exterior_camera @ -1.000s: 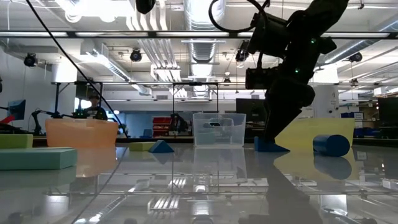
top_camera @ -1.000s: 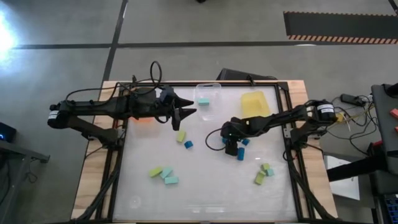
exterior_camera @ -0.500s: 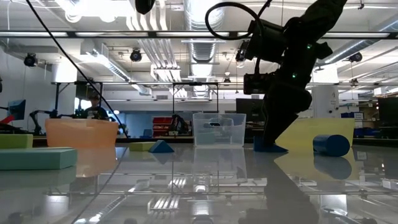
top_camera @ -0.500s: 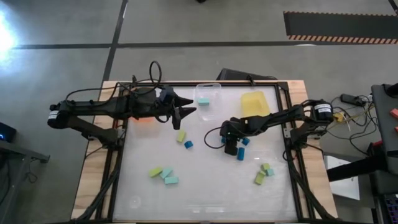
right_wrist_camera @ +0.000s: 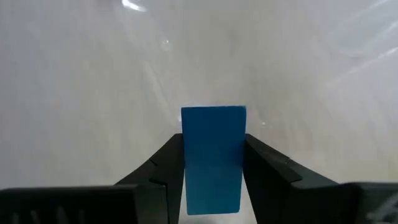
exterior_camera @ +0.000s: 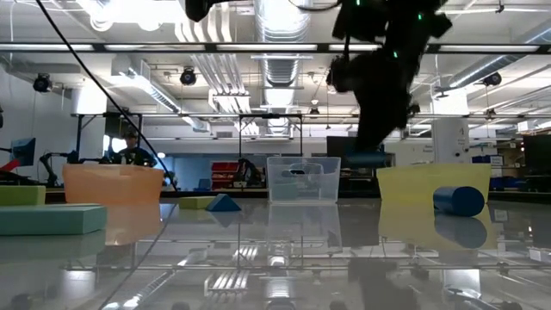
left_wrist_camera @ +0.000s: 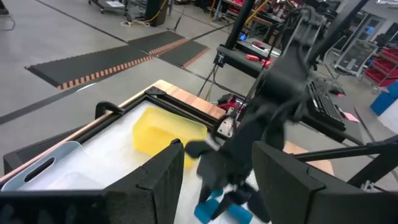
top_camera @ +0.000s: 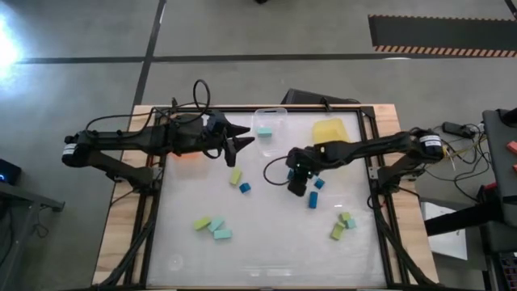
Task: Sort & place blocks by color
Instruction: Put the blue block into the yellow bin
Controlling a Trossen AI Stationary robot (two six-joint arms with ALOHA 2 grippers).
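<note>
From above, my right gripper hangs just right of the table's centre; my left gripper waits spread open at eleven o'clock. My right wrist camera shows my fingers clamped on a dark blue block, clear of the surface.

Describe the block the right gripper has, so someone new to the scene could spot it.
Start at the yellow tray at the table's far right, then follow the right arm to the right gripper just left of it. Clamped between its fingers is a dark blue rectangular block. Unlike the two loose blue blocks lying beside it, this one is lifted off the table.
</note>
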